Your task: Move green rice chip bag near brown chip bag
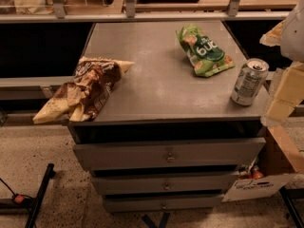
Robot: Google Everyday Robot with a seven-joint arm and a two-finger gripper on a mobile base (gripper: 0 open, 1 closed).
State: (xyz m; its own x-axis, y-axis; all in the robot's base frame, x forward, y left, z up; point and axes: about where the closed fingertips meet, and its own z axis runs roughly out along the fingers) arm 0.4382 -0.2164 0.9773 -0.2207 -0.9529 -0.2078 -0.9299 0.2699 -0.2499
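The green rice chip bag (pixel 204 50) lies flat on the grey cabinet top (pixel 161 80), at the back right. The brown chip bag (pixel 85 89) lies crumpled at the front left corner, with its cream end hanging over the left edge. My gripper (pixel 281 99) is at the right edge of the view, beside the cabinet's right side and just right of a can. It is apart from both bags and holds nothing that I can see.
A silver drink can (pixel 249 81) stands upright near the front right corner, between the gripper and the green bag. Drawers (pixel 166 156) sit below the top. A cardboard box (pixel 280 160) stands at the lower right. A metal rail (pixel 142 17) runs behind.
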